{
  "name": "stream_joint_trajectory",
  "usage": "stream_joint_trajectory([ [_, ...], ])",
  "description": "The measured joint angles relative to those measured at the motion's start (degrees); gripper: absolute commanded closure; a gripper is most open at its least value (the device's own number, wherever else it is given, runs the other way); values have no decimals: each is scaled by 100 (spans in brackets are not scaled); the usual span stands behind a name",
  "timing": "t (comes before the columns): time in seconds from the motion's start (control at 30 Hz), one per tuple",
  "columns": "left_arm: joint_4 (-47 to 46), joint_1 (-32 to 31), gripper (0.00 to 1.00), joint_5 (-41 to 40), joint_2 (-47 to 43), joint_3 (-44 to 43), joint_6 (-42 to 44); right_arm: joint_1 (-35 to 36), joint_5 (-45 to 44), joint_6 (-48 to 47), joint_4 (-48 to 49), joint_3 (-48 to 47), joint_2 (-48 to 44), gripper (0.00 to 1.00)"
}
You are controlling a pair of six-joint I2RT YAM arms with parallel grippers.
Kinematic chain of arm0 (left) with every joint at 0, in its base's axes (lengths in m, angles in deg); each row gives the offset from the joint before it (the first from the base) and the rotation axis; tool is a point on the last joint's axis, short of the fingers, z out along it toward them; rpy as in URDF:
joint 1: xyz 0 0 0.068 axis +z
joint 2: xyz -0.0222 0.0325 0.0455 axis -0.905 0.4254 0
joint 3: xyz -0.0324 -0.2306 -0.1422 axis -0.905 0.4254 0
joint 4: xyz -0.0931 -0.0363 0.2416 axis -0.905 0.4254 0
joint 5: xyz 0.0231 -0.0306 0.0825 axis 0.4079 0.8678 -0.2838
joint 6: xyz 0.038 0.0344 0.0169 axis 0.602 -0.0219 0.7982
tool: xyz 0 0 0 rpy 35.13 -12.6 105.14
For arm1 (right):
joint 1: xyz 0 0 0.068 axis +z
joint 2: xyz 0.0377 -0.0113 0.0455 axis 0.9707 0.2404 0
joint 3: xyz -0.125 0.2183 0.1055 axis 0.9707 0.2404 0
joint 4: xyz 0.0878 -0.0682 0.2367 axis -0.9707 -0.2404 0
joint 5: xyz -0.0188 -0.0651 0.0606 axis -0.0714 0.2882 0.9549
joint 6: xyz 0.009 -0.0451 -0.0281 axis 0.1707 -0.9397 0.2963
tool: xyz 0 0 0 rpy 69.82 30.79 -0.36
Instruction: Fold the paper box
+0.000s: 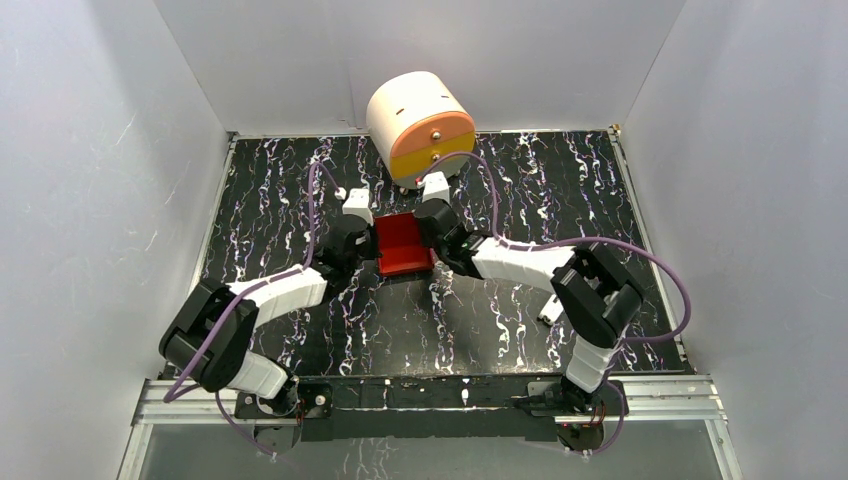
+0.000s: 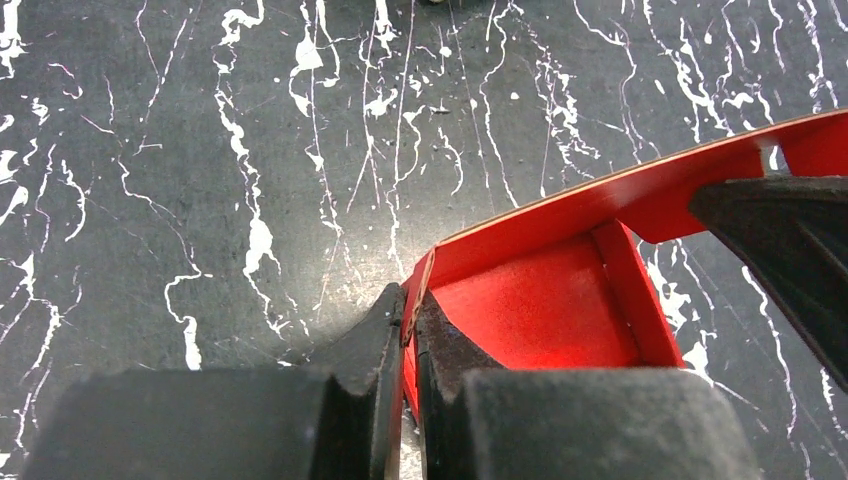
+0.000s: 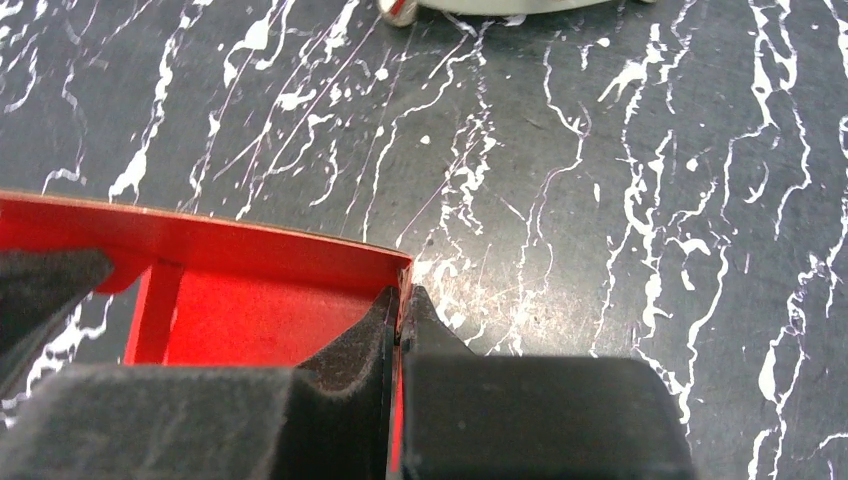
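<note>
paper box (image 1: pixel 404 246) is found near the middle of the table (image 1: pixel 560 190), slightly toward the far side, between the two grippers. it lies just on the near side of the round drawer unit (image 1: pixel 420 125) and is set apart from it. the box is recorded as bright red thin card formed into an open shallow tray, with a flat floor and raised walls on the far, left and right sides. whether the floor rests on the table or is held just clear of it cannot be told.

left gripper (image 1: pixel 372 240) is closed on the left wall of the box. in the left wrist view the thin card edge is seen clamped between the two black fingers (image 2: pixel 365 345) at the far left corner of the tray, with no gap left between pads and card. the long far wall is seen running away to the right, where a dark finger of the other arm is noted against it.

right gripper (image 1: pixel 434 238) is likewise closed on the right wall. in the right wrist view the card is pinched between its fingers (image 3: pixel 350 345) at the far right corner, the wall standing upright.

both arms are bent inward from their bases at the near edge, and purple cables (image 1: pixel 640 255) are looped along them. the table surface is black with white marbling and is enclosed by plain white walls (image 1: pixel 110 200)
</note>
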State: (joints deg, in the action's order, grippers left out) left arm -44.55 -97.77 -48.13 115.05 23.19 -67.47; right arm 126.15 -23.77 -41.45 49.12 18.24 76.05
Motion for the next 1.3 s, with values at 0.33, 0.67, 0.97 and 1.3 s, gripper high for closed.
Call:
stream_joint_trajectory([
  [0.33, -275, -229, 100, -411, 83, 17, -629, 234, -1294, 1207, -455, -409, 238, 95],
  [0.67, -343, -328, 99, -597, 348, 42, -1257, 396, -1797, 1893, -739, -415, 402, 94],
  [0.97, -350, -474, 95, -870, 348, 83, -1598, 505, -2146, 2361, -866, -415, 470, 93],
  [1.3, -367, -791, 93, -1377, 350, 122, -1569, 693, -2658, 2848, -1014, -343, 474, 91],
])
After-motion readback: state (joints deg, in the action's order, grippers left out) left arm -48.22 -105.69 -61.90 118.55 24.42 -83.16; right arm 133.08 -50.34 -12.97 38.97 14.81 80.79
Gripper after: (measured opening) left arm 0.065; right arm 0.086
